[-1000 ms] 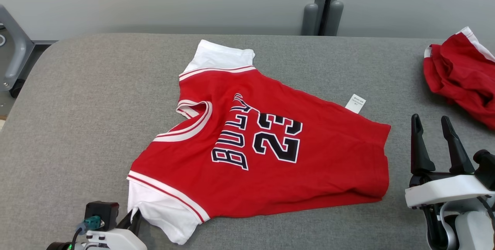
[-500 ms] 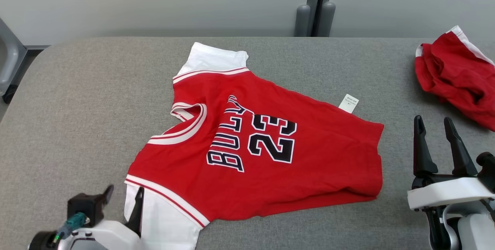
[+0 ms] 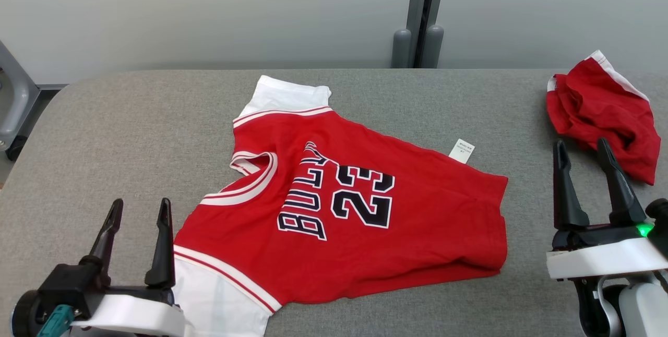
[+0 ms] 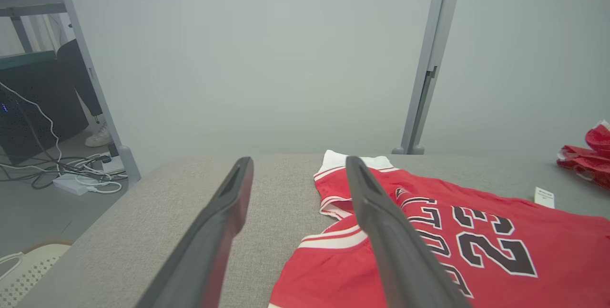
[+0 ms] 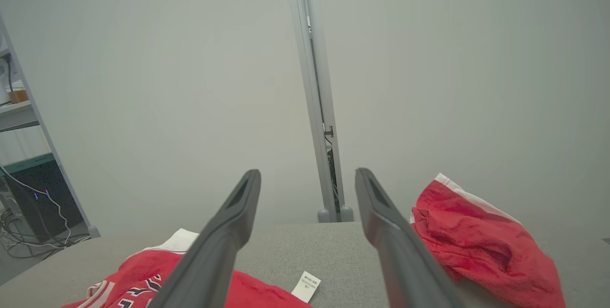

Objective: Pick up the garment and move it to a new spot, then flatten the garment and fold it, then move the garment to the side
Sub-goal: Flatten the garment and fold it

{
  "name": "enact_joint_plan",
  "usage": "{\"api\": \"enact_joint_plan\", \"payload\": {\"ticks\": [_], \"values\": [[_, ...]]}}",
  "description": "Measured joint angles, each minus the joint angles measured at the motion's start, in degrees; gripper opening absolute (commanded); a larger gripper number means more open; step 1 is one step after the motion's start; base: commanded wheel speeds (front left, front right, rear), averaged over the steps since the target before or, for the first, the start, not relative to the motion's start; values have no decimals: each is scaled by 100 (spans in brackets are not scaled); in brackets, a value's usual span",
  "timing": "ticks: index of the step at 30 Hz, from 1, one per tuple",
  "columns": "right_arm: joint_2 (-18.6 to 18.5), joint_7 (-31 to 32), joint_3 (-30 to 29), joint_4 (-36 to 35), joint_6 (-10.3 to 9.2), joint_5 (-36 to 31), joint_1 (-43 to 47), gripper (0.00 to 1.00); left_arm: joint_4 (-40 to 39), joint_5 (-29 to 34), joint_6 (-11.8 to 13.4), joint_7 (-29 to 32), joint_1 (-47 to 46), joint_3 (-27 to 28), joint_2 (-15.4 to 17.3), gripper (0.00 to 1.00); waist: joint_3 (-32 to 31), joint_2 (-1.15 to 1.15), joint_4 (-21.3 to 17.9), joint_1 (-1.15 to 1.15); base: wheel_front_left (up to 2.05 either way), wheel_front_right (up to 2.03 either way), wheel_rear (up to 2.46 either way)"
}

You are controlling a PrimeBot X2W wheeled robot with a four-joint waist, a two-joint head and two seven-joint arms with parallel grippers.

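Your left gripper (image 3: 141, 202) stands with its two dark fingers spread wide and pointing up, empty, just beside the near white sleeve (image 3: 219, 300) of the red short-sleeved basketball jersey (image 3: 417, 212). A second ago it was pinched shut low on that sleeve; it has since let go and risen. Your right gripper (image 3: 581, 143) is spread as before, holding nothing, off the jersey's hem.

The head camera has tilted between pictures, so the whole scene sits a little lower. The jersey itself lies as it did: spread front up, mid-table on the grey fabric-covered table (image 3: 104, 128), collar toward your left, black number 23 showing, and a small white tag (image 3: 462, 150) poking out at its far edge.

The far white sleeve (image 3: 287, 94) stops short of the table's back edge. The near sleeve runs out of the head view at the bottom. You have a broad stretch of bare grey surface left of the collar and a narrower strip between hem and right gripper. A crumpled red cloth with white trim (image 3: 600, 107) sits just past the right fingertips, by the table's far right edge
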Motion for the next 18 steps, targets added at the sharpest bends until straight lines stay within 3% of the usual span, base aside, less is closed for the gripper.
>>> {"api": "enact_joint_plan", "payload": {"ticks": [6, 10, 18], "values": [[-110, -10, 402, -542, 0, 73, 24, 100, 114, -25, -162, -450, -103, 219, -75, 100, -10, 0, -29, 0, 0, 0, 0], [-107, -10, 566, -579, 0, 131, 192, 100, 294, -58, -323, -554, -99, 343, -365, 100, 12, 0, -31, 0, 0, 0, 0], [-148, -10, 611, -498, 0, 349, 233, 100, 613, 448, -768, -582, -87, 653, -926, 100, 59, 0, -20, 0, 0, 0, 0]]}}
